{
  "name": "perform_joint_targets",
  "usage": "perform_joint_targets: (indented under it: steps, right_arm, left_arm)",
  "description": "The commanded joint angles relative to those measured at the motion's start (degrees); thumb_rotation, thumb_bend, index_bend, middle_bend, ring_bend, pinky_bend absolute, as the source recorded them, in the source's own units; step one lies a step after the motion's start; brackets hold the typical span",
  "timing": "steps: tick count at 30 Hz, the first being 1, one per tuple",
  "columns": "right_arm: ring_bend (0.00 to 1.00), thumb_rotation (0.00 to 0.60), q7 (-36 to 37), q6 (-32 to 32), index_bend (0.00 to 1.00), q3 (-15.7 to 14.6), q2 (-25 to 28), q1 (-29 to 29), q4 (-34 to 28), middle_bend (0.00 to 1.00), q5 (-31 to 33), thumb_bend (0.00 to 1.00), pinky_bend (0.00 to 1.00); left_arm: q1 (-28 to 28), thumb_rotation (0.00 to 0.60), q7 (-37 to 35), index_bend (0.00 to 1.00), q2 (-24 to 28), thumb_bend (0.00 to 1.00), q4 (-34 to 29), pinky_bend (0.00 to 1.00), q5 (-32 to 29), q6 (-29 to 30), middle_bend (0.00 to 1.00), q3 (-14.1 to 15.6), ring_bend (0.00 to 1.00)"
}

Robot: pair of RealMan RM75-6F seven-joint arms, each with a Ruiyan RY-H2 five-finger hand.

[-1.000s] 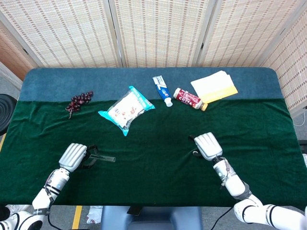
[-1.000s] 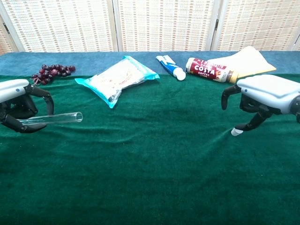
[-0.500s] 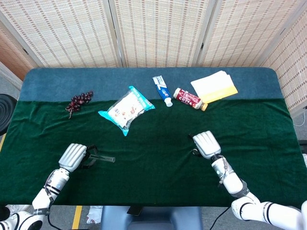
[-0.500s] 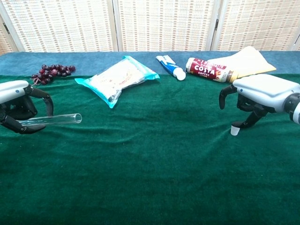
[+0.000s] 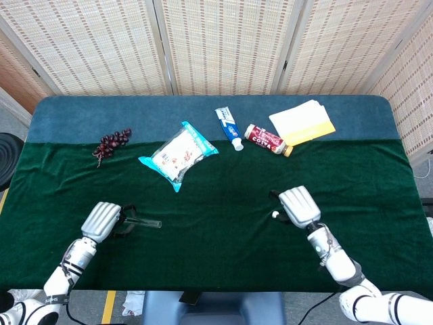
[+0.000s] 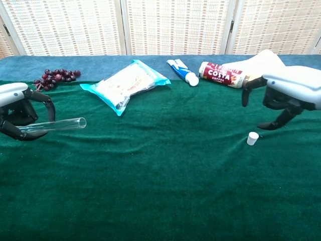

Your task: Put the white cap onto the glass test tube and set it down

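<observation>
Showing white cap [image 6: 252,138] apart from right robot hand [image 6: 281,98].

- From my chest camera I can read "COSTA" and below it "COFFEE" in white letters on the dark red label of the bottle [image 6: 224,75] lying near the table's far edge.
- The toothpaste tube [image 6: 182,72] and the snack packet [image 6: 126,85], also toward the far edge, carry print too small for me to read.
</observation>
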Motion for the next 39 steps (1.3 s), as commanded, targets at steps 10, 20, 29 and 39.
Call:
perform_joint_targets:
  steps: [10,20,29,39]
  right_arm:
    - [1.0,0.6,-1.1,-3.5,0.45,-1.5,-1.6,0.4,2.8,1.0,3.0,0.27,1.0]
    - [1.0,0.6,-2.2,-5.3,0.47,-0.9,-3.9,1.9,5.6,1.0,5.0,0.27,1.0]
    - [1.0,0.6,-3.7,-6.1,0.47,-0.8,-4.1,2.8,5.3,1.0,6.4,0.27,1.0]
    - [1.0,0.6,-5.2,-6.6,0.49,-0.9,-4.4,3.5,5.1,1.0,7.8,0.34,1.0]
  left_arm:
    - [-0.1,0.6,0.9,0.63,-0.3,0.47,-0.2,0.93,-0.6,-0.8,1.0,0.2,0.93]
    - [-0.1,0.6,0.6,0.63,-0.7,0.47,0.5,0.93,-0.9,-1.3,1.0,0.2,0.93]
    - [-0.2,0.6,0.5,0.63,-0.8,0.47,0.8,0.93,-1.0,-1.8,1.0,0.3,0.93]
    - [-0.2,0.6,0.4,0.63,-0.7,0.47,0.9,0.93,-1.2,-2.0,1.0,0.4,0.93]
